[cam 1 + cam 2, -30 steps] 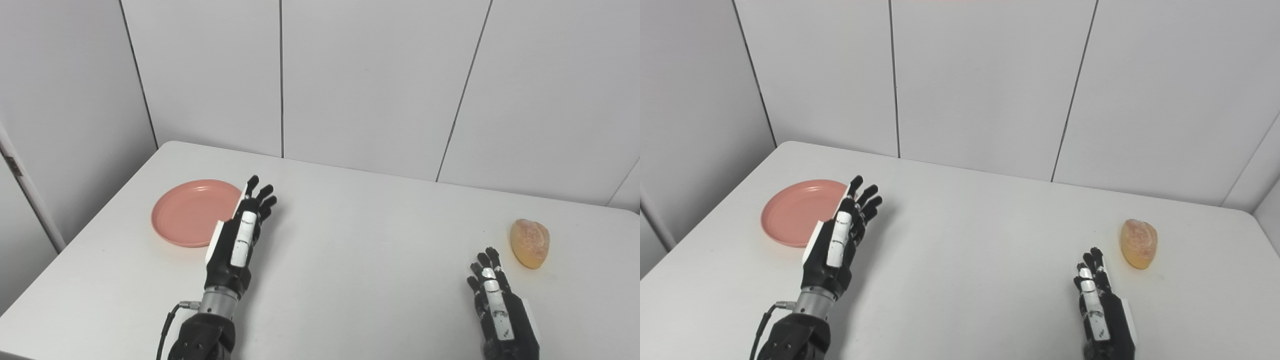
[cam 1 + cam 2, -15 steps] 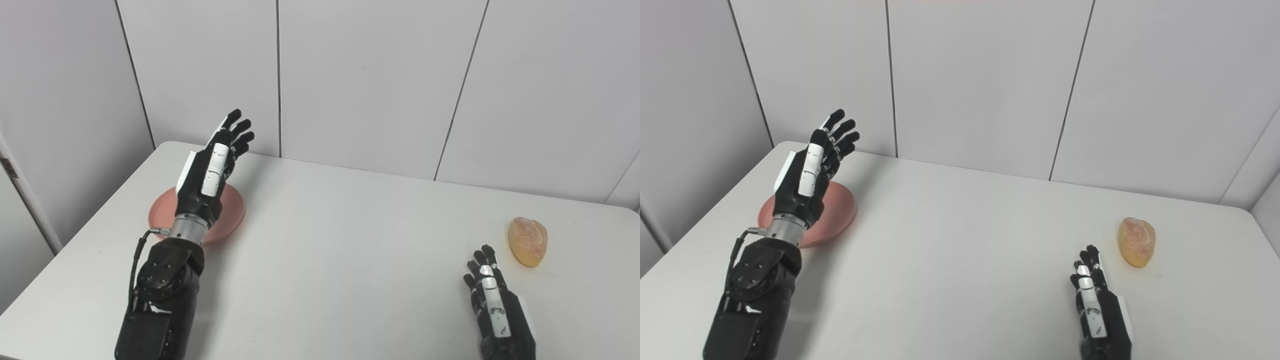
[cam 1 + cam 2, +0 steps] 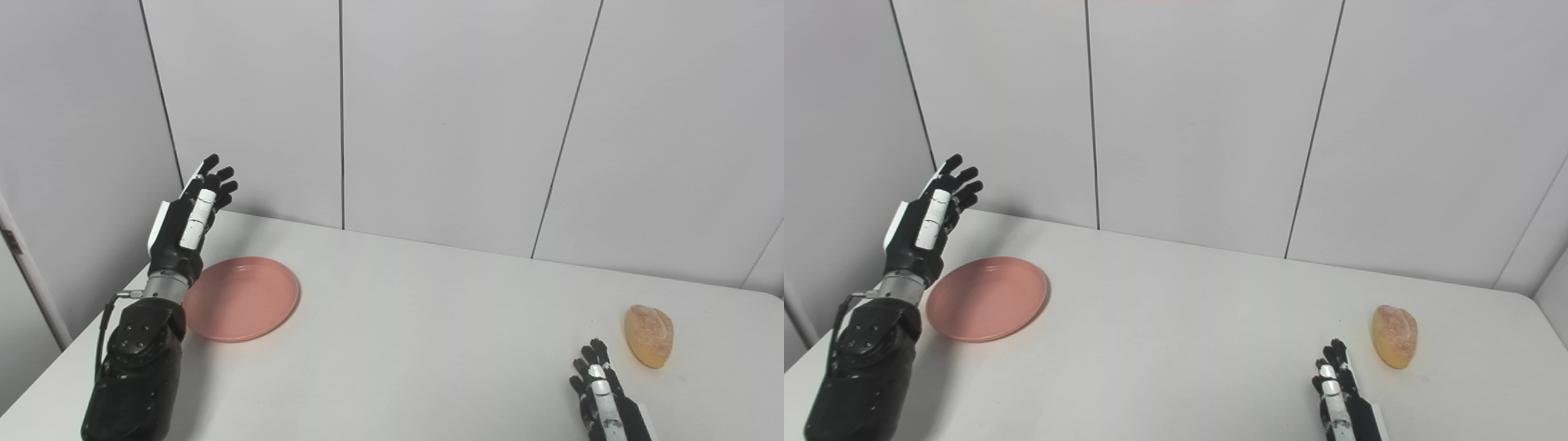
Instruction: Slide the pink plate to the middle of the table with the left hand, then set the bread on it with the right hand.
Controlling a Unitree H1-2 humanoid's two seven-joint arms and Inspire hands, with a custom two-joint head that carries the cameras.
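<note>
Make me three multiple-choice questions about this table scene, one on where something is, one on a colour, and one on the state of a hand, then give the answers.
1. Where is the bread?
A. On the plate
B. On the table near the right hand
C. In the left hand

2. What colour is the plate?
A. Pink
B. Blue
C. White

3. How is the left hand?
A. Shut on the bread
B. Flat on the plate
C. Open, raised beside the plate

Answers: 1 B, it lies on the table just beyond the right hand. 2 A, it is plainly pink. 3 C, its fingers are spread and hold nothing.
</note>
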